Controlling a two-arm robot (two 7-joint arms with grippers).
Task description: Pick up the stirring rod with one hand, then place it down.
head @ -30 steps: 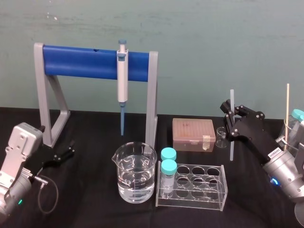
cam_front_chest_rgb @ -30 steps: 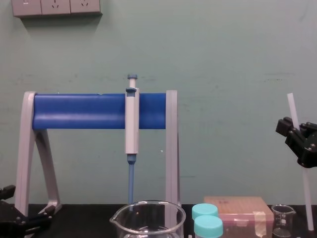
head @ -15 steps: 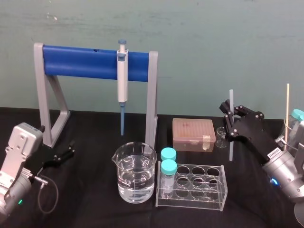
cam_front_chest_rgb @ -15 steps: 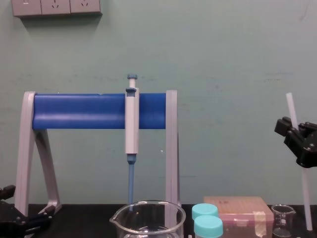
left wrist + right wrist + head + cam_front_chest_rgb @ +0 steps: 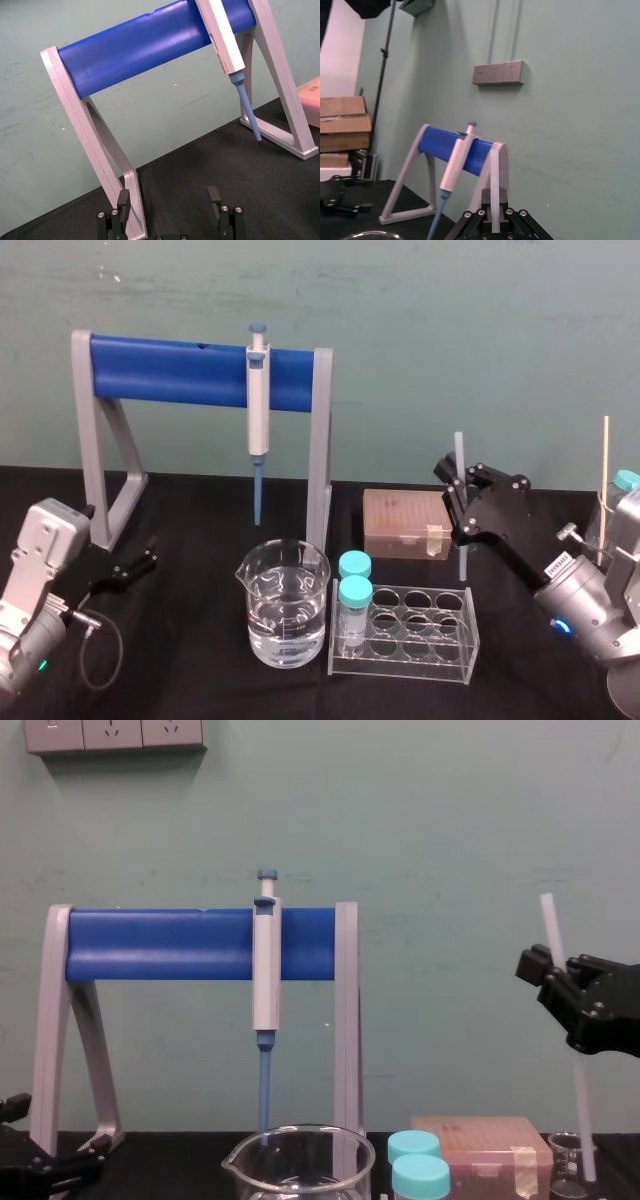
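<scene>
White translucent stirring rod (image 5: 459, 452): off the table and gripped in the right gripper (image 5: 456, 498), over the right half of the bench.
Right gripper: black fingers clenched round the rod a little above its middle, so a short length stands proud above them and a longer one hangs below.
Long axis: close to upright. In the chest view the top leans a touch toward the robot's left and the lower end sits further to its right.
Lower end: from the chest view it comes down just beside the small glass beaker (image 5: 566, 1160). From the head view it ends just behind the clear tube rack (image 5: 440, 650), near the pinkish tip box (image 5: 405, 523). I can't tell from where I stand whether it touches the black table (image 5: 200, 680).
Left gripper (image 5: 143, 560): parked low at the robot's far left by the foot of the pipette stand (image 5: 100, 490), fingers spread and empty, well apart from the rod.
Nearer arm: the right, plainly (it already has the thing).
What the put-down turns on: I'd say lowering along that upright axis would land the tip among the beaker, rack and box. So the rod probably needs carrying to bare table or tilting flat first.
</scene>
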